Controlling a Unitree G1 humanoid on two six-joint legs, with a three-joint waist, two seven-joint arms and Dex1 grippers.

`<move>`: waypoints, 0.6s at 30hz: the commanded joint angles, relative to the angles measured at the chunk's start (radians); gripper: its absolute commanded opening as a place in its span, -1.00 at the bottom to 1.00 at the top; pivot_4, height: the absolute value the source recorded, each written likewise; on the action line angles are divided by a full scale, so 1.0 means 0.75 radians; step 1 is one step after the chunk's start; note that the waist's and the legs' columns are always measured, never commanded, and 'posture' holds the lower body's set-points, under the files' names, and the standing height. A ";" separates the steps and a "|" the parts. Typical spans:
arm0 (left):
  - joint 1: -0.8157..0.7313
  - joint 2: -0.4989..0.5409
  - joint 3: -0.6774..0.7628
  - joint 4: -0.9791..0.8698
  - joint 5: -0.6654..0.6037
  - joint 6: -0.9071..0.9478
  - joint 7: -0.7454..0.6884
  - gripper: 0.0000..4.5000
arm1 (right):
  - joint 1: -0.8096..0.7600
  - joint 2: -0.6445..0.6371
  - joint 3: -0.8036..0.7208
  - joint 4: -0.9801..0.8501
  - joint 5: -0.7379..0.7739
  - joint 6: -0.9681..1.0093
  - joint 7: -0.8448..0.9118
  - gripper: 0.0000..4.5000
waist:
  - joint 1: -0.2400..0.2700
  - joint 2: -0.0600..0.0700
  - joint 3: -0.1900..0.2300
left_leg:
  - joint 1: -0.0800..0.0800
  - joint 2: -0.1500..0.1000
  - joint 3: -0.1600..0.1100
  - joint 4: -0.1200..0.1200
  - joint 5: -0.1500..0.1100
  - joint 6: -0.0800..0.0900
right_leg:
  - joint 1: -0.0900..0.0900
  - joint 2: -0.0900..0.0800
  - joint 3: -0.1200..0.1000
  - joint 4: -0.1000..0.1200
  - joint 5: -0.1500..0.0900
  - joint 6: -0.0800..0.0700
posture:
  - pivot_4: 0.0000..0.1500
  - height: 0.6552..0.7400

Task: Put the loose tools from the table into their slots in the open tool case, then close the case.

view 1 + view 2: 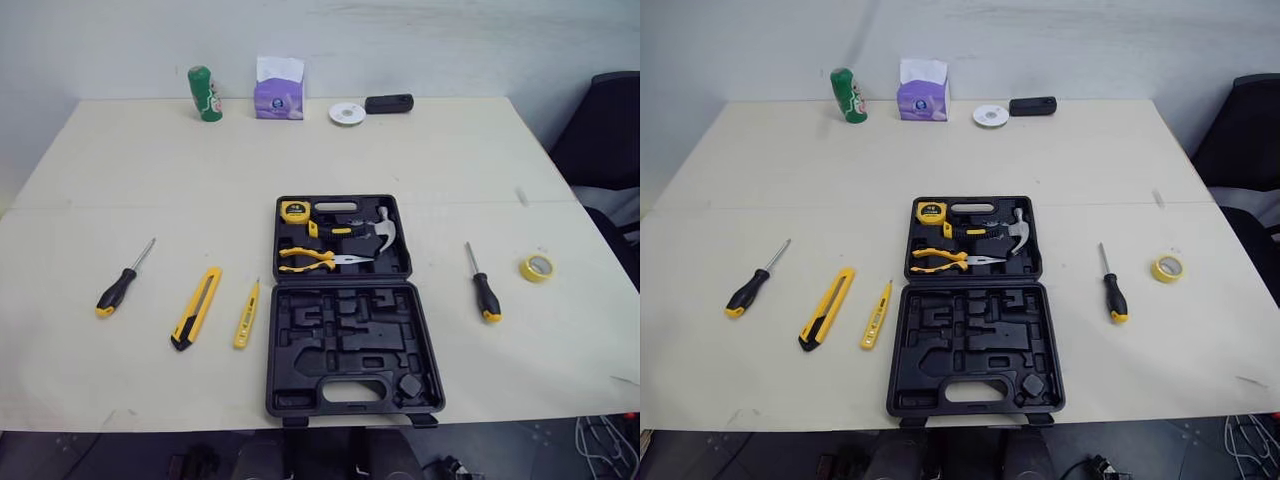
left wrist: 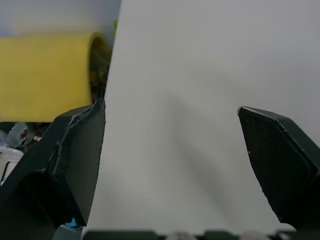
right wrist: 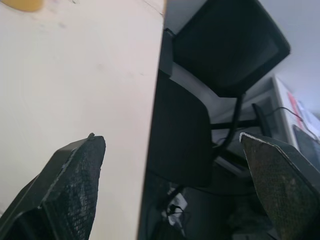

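Centrally, tool case (image 1: 352,345) open, utility knife (image 1: 196,307) loose

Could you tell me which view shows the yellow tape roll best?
Left eye view: the tape roll lies whole, right of the case. The right eye view matches; the right wrist view catches a yellow sliver, perhaps it.

Even, diffuse light falls on the pale table (image 1: 150,160), bright and free of glare. Shadows are faint and hug the tools; the black tool case (image 1: 350,345) swallows detail (its recesses read nearly flat). In the left wrist view, a yellow shape (image 2: 45,75) at 10 o'clock is blurred, and a soft grey shadow crosses the centre.
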 commanded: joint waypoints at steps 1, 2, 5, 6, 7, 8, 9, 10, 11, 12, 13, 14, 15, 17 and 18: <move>-0.015 0.002 0.035 -0.067 -0.058 -0.006 -0.067 0.98 | -0.031 -0.004 0.036 -0.094 0.060 0.024 0.038 0.97 | 0.001 0.000 0.000 | 0.000 0.000 0.000 0.000 0.000 -0.001 | 0.000 0.000 0.000 0.000 0.000 0.000 | 1.00 1.00; -0.018 -0.003 0.032 -0.086 -0.062 -0.005 -0.089 0.98 | -0.045 -0.001 0.053 -0.117 0.067 0.037 0.044 0.97 | 0.001 0.000 0.000 | 0.000 0.000 0.001 0.000 0.001 -0.001 | 0.000 0.000 0.000 0.000 0.000 0.000 | 1.00 1.00; -0.031 -0.024 0.015 -0.167 -0.074 0.013 -0.146 0.98 | -0.099 0.015 0.108 -0.212 0.097 0.096 0.044 0.97 | 0.003 0.000 0.000 | -0.001 0.000 0.001 0.001 0.001 -0.001 | 0.000 0.000 0.000 0.000 0.000 0.000 | 1.00 1.00; -0.030 -0.030 0.008 -0.193 -0.073 0.022 -0.154 0.98 | -0.113 0.026 0.120 -0.247 0.108 0.127 0.026 0.97 | 0.003 0.000 0.000 | -0.001 0.000 0.001 0.001 0.001 -0.001 | 0.000 0.000 0.000 0.000 0.000 0.000 | 1.00 1.00; -0.031 -0.032 -0.010 -0.221 -0.057 0.040 -0.137 0.98 | -0.122 0.034 0.147 -0.292 0.110 0.179 0.013 0.97 | 0.004 0.000 0.000 | -0.001 0.000 0.001 0.001 0.001 -0.001 | 0.000 0.000 0.000 0.000 0.000 0.000 | 1.00 1.00; -0.028 -0.033 -0.020 -0.241 -0.046 0.055 -0.120 0.98 | -0.125 0.040 0.163 -0.325 0.110 0.219 0.003 0.97 | 0.004 0.000 0.000 | -0.001 0.000 0.001 0.001 0.001 -0.001 | 0.000 0.000 0.000 0.000 0.000 0.000 | 1.00 1.00; -0.031 -0.037 -0.029 -0.277 -0.047 0.091 -0.116 0.98 | -0.136 0.053 0.186 -0.373 0.124 0.243 0.008 0.97 | 0.005 0.000 0.000 | -0.001 0.000 0.001 0.001 0.001 -0.001 | -0.001 0.000 0.000 0.000 0.000 0.000 | 1.00 1.00; -0.034 -0.040 -0.039 -0.320 -0.049 0.127 -0.119 0.98 | -0.156 0.073 0.202 -0.424 0.156 0.241 0.030 0.97 | 0.005 0.000 0.000 | -0.001 0.000 0.001 0.001 0.000 -0.001 | -0.001 0.000 0.000 0.000 0.000 0.000 | 1.00 1.00; -0.034 -0.043 -0.043 -0.353 -0.053 0.154 -0.123 0.98 | -0.170 0.088 0.208 -0.460 0.179 0.237 0.044 0.97 | 0.005 0.000 0.000 | -0.002 0.000 0.001 0.001 0.001 -0.001 | -0.001 0.000 0.001 0.000 0.000 0.000 | 1.00 1.00; -0.036 -0.044 -0.053 -0.402 -0.062 0.202 -0.132 0.98 | -0.189 0.100 0.221 -0.507 0.211 0.258 0.057 0.97 | 0.006 0.000 0.000 | -0.002 0.000 0.001 0.001 0.001 -0.001 | -0.001 0.000 0.000 0.000 0.000 0.000 | 1.00 1.00; -0.038 -0.045 -0.063 -0.452 -0.068 0.248 -0.141 0.98 | -0.209 0.108 0.237 -0.553 0.246 0.280 0.082 0.97 | 0.006 0.000 0.000 | -0.002 0.000 0.001 0.001 0.001 -0.001 | -0.001 0.000 0.000 0.000 0.000 0.000 | 1.00 1.00; -0.040 -0.044 -0.072 -0.499 -0.074 0.300 -0.149 0.98 | -0.228 0.114 0.251 -0.593 0.272 0.306 0.095 0.97 | 0.005 0.000 0.000 | -0.002 0.000 0.001 0.002 0.001 -0.001 | -0.001 0.000 0.000 0.001 0.000 0.000 | 1.00 1.00; -0.040 -0.043 -0.081 -0.549 -0.082 0.369 -0.159 0.98 | -0.247 0.116 0.268 -0.627 0.291 0.325 0.109 0.97 | 0.005 0.000 0.000 | -0.002 0.000 0.001 0.002 0.001 -0.001 | -0.001 0.000 0.001 0.001 0.000 0.000 | 1.00 1.00; -0.036 -0.038 -0.098 -0.668 -0.116 0.550 -0.193 0.98 | -0.297 0.130 0.301 -0.690 0.356 0.352 0.159 0.97 | 0.005 0.000 0.000 | -0.003 0.000 0.001 0.002 0.001 -0.001 | -0.002 0.000 0.001 0.001 0.000 0.000 | 1.00 1.00; -0.019 -0.031 -0.117 -0.746 -0.128 0.647 -0.219 0.98 | -0.323 0.135 0.329 -0.713 0.374 0.360 0.185 0.97 | 0.005 0.000 0.000 | -0.003 0.000 0.001 0.002 0.001 -0.001 | -0.001 0.000 0.001 0.001 0.000 0.000 | 1.00 1.00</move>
